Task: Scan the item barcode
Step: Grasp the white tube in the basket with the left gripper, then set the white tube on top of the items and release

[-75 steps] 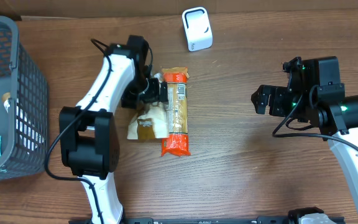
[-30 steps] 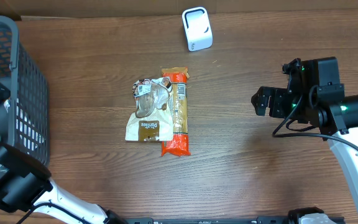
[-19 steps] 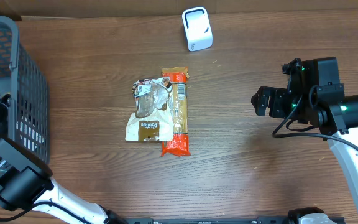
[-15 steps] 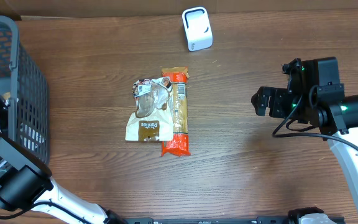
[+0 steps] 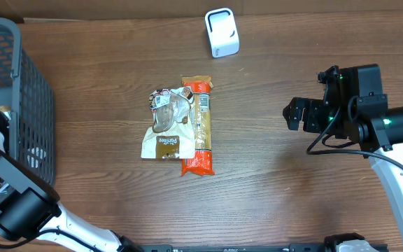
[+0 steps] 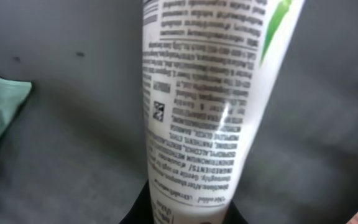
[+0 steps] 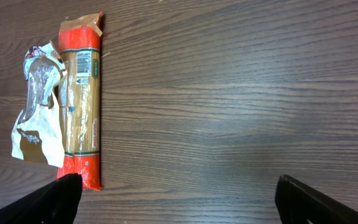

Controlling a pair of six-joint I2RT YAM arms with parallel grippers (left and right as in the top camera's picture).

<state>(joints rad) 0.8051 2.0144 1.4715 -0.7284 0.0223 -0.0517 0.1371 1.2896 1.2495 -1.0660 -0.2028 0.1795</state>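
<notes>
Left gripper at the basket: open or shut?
Shut: the wrist view shows the left gripper pinching the end of a white tube over the grey basket floor.

Table (image 5: 271,203): dark brown wood, visible grain, low sheen. Basket (image 5: 19,91): grey plastic mesh, matt. Scanner (image 5: 222,33): smooth white plastic, glossy. Long pack (image 5: 198,126): clear & orange plastic film, shiny. Pouch (image 5: 165,133): crinkled film, brown & white, w/ glare. Tube (image 6: 197,112): smooth white plastic, glossy streak, fine black print. Right arm housing (image 5: 359,105): matt black plastic.

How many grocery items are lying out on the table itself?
2: an orange pasta packet mid-table, and a brown-and-white pouch touching its left side. More may hide in the basket.
</notes>
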